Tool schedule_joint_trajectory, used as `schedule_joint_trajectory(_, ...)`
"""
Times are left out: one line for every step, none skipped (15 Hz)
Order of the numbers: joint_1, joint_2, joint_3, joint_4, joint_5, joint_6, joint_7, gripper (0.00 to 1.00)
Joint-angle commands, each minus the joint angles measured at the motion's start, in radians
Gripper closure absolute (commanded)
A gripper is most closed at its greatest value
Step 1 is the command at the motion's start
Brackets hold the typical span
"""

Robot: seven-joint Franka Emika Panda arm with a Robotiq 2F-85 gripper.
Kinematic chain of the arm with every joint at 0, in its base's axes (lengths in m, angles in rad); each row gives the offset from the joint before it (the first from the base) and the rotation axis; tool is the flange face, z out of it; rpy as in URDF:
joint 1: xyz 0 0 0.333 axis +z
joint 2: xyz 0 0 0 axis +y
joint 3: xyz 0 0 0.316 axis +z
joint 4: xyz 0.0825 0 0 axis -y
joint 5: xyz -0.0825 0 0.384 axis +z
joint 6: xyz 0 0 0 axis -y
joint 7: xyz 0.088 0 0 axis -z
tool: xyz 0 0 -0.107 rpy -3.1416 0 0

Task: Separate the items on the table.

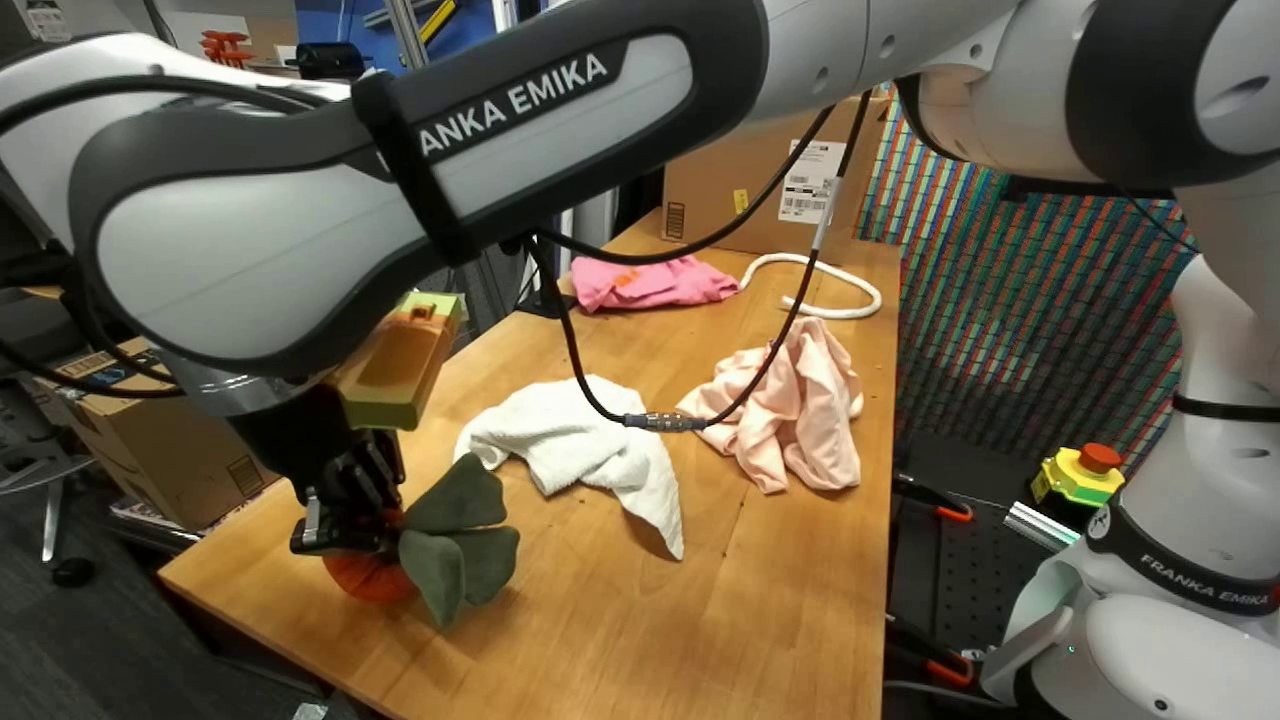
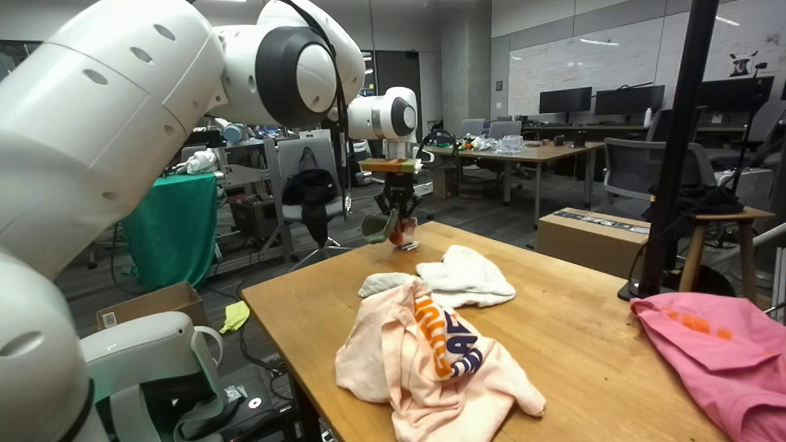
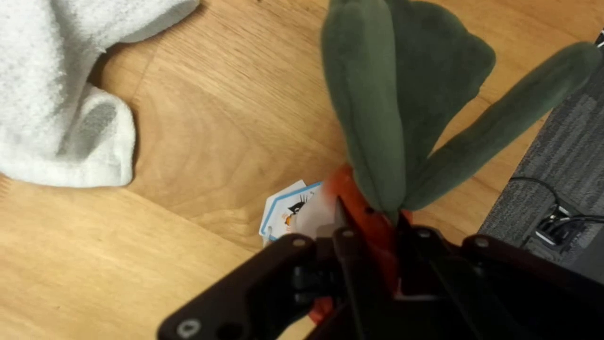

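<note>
Black fingers [image 3: 348,255] pinch the orange-red part of a dark green and orange-red plush piece [image 1: 432,568] near one end of the long, light-brown wooden table [image 1: 740,620]; whether it touches the wood cannot be told. Just beside it shows a white tag with a blue border [image 3: 288,204]. The white terry cloth [image 1: 580,450] lies rumpled nearby. Near that is the bunched peach cloth with orange and navy print [image 2: 408,368]. Well apart, towards the opposite end, the pink cloth with orange print [image 1: 665,285] lies just beside a white cord loop [image 1: 850,313].
</note>
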Motion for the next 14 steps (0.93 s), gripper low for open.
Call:
schedule_joint_trajectory(0.011,0.018,-0.01,0.043,-0.011,0.004,0.025,0.53)
schedule_joint_trajectory(0.011,0.017,-0.012,0.042,-0.012,0.003,0.027,0.46)
schedule_joint_trajectory(0.01,0.014,-0.014,0.039,-0.012,0.003,0.031,0.37)
schedule_joint_trajectory(0.01,0.011,-0.016,0.037,-0.013,0.003,0.034,0.3)
schedule_joint_trajectory(0.009,0.005,-0.018,0.034,-0.013,0.005,0.038,0.23)
schedule_joint_trajectory(0.01,-0.002,-0.021,0.031,-0.015,0.006,0.042,0.14)
schedule_joint_trajectory(0.011,-0.008,-0.024,0.031,-0.017,0.008,0.047,0.08)
schedule_joint_trajectory(0.011,-0.016,-0.026,0.03,-0.019,0.01,0.053,0.0)
schedule_joint_trajectory(0.013,-0.027,-0.031,0.026,-0.025,0.012,0.06,0.0)
schedule_joint_trajectory(0.014,-0.037,-0.034,0.025,-0.03,0.011,0.065,0.0)
schedule_joint_trajectory(0.014,-0.052,-0.037,0.019,-0.036,0.015,0.072,0.0)
schedule_joint_trajectory(0.016,-0.066,-0.04,0.019,-0.045,0.015,0.079,0.0)
schedule_joint_trajectory(0.017,-0.085,-0.043,0.014,-0.058,0.017,0.09,0.0)
schedule_joint_trajectory(0.018,-0.111,-0.048,0.001,-0.074,0.021,0.102,0.0)
